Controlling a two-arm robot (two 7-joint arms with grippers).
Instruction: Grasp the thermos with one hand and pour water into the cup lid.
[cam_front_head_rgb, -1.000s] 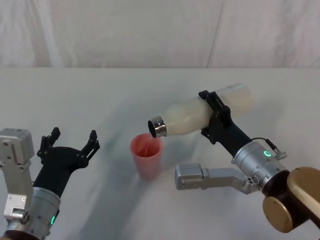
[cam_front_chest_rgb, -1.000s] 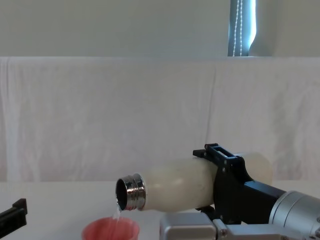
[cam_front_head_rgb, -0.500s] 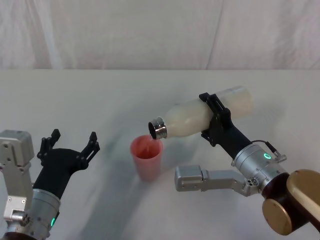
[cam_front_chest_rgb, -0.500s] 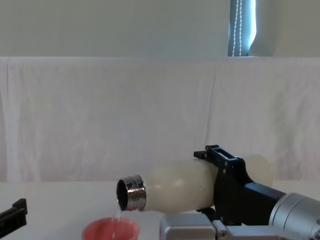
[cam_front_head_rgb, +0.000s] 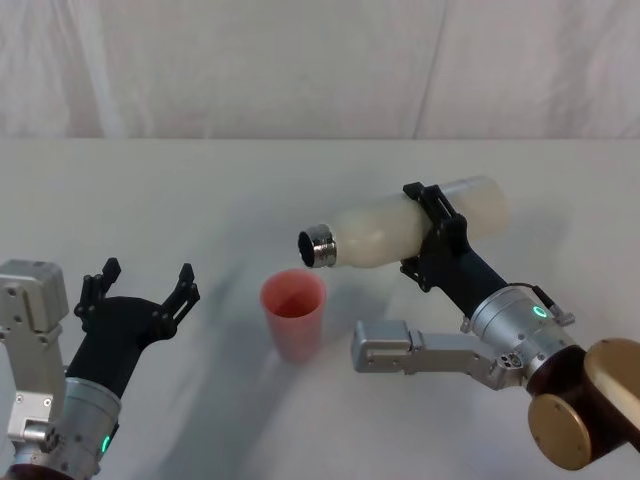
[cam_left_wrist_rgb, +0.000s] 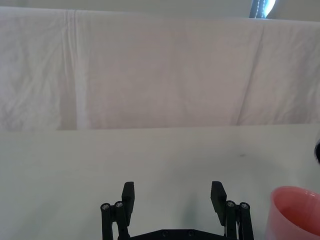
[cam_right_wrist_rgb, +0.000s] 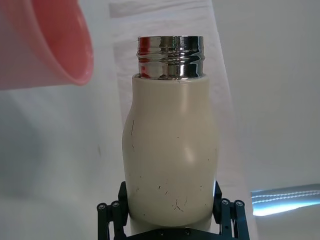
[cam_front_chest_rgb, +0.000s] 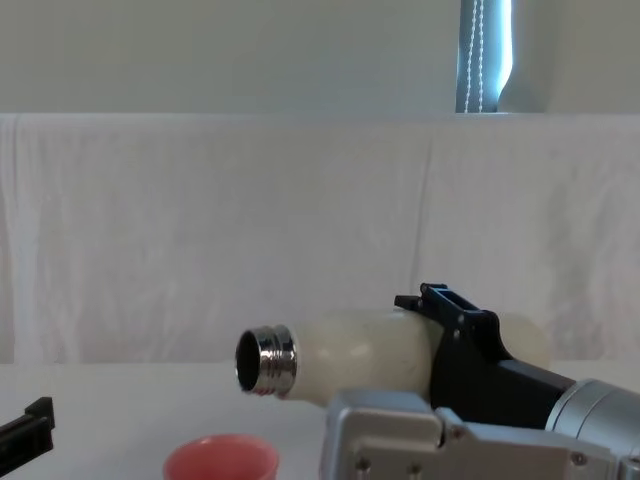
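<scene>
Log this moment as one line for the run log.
right gripper: shut on thermos, held near level, neck above cup lid | no stream visible | left gripper: open, idle at table's left

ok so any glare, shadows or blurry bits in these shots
Right wrist view: bright reflections on the thermos steel neck, and the cup lid is soft, out of focus. Head view: faint shadows on the table beside the cup lid and left gripper. Chest view: bright window strip behind; the right gripper is dark against the cloth.
</scene>
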